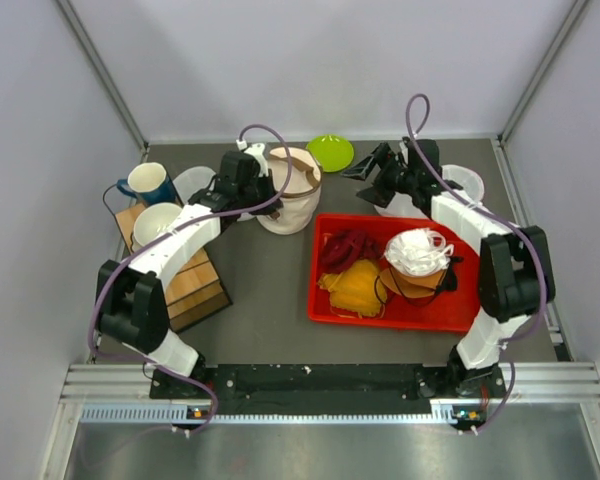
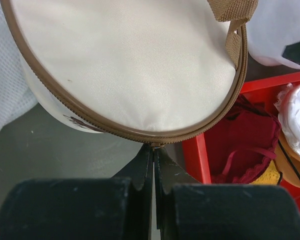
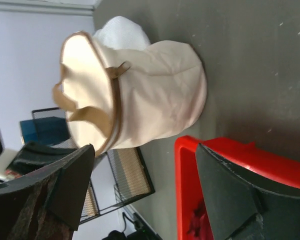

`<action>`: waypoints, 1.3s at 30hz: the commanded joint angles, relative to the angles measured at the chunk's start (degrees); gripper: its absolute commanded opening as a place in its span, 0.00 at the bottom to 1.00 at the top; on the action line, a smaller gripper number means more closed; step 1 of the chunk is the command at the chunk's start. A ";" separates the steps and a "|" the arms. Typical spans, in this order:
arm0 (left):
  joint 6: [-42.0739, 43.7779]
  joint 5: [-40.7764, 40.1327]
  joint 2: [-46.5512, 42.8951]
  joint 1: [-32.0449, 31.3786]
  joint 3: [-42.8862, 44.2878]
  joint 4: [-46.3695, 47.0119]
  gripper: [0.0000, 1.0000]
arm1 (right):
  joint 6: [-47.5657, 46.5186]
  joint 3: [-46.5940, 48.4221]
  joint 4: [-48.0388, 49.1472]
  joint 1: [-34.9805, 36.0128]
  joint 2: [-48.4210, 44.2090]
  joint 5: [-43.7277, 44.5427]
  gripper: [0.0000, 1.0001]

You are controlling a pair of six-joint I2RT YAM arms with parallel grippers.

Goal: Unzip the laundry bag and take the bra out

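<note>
The cream laundry bag (image 1: 292,195) stands upright at the back centre, its round brown-zippered lid closed (image 2: 125,65). My left gripper (image 1: 268,193) is at the lid's left rim. In the left wrist view its fingers (image 2: 154,150) are pressed together on the small zipper pull (image 2: 155,144) at the zipper edge. My right gripper (image 1: 373,165) hangs open and empty to the right of the bag, above the red tray's far edge. In the right wrist view (image 3: 145,146) it faces the bag (image 3: 150,95) from a distance. No black bra shows.
A red tray (image 1: 400,318) at the right holds a dark red garment (image 1: 345,248), a yellow one (image 1: 355,285) and a white cupped one (image 1: 418,250). A green plate (image 1: 330,152) lies behind the bag. A blue mug (image 1: 150,183), a white mug (image 1: 157,222) and a wooden rack (image 1: 190,280) stand at the left.
</note>
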 commanded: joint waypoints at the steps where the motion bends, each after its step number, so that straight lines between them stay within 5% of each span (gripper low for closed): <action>1: -2.49 1.27 -1.93 -0.61 -0.64 2.64 0.00 | 4.68 -5.37 9.58 3.44 -8.52 5.21 0.83; 7: -2.84 0.65 -3.25 -1.66 -0.73 2.90 0.00 | 8.81 -2.83 11.42 11.70 -4.31 5.83 0.79; 17: -2.58 2.15 -5.27 -2.01 -1.61 3.08 0.00 | 14.79 1.30 15.74 15.23 2.99 7.40 0.76; 26: -1.26 2.50 -5.71 -2.28 -1.52 2.82 0.00 | 13.48 5.07 15.91 13.30 5.36 9.26 0.43; 28: -1.17 2.59 -5.80 -2.19 -1.35 2.81 0.00 | 12.69 6.31 14.42 13.03 6.15 7.77 0.22; 29: -1.00 2.50 -5.80 -2.19 -1.09 2.55 0.00 | 11.73 7.62 13.81 12.60 6.42 7.16 0.00; 35: 1.55 -2.50 -8.17 -1.84 -0.20 0.36 0.00 | 3.65 17.10 5.64 6.72 10.37 -0.57 0.00; 39: 2.87 -4.70 -10.54 -0.44 -1.08 -0.08 0.00 | -2.68 29.58 -2.61 1.79 17.74 -14.25 0.00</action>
